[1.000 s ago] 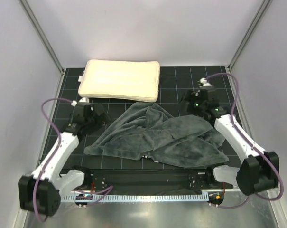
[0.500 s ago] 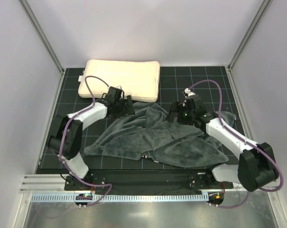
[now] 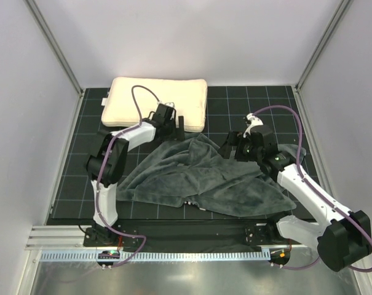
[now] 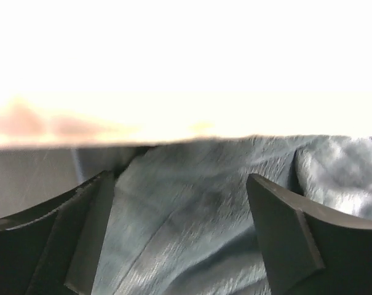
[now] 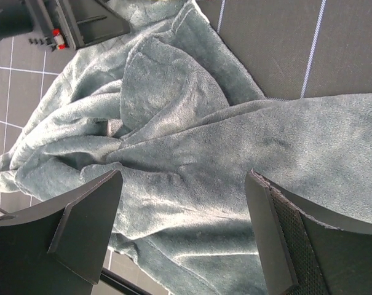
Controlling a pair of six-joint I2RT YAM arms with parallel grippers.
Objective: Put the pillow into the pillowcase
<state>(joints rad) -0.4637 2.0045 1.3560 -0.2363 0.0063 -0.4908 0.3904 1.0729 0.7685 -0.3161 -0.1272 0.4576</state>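
The cream pillow (image 3: 155,101) lies flat at the back left of the black gridded mat. The dark grey plush pillowcase (image 3: 204,181) lies crumpled in the middle, and no zebra side shows. My left gripper (image 3: 180,126) is open at the pillow's front edge, over the pillowcase's top edge. In the left wrist view, grey fabric (image 4: 186,215) lies between the open gripper (image 4: 179,230), with the pillow (image 4: 186,74) bright above. My right gripper (image 3: 228,148) is open above the pillowcase's right part. The right wrist view shows the fabric (image 5: 186,153) below its spread fingers (image 5: 182,227).
White walls with metal corner posts (image 3: 53,46) close in the mat (image 3: 259,101) on three sides. A rail (image 3: 186,230) and the arm bases run along the near edge. The left arm's gripper (image 5: 81,18) shows at the top left of the right wrist view.
My left arm swung from the mat's left side to the pillow's front edge. My right gripper moved left over the pillowcase, then shifted slightly right. Pillow and pillowcase have not moved.
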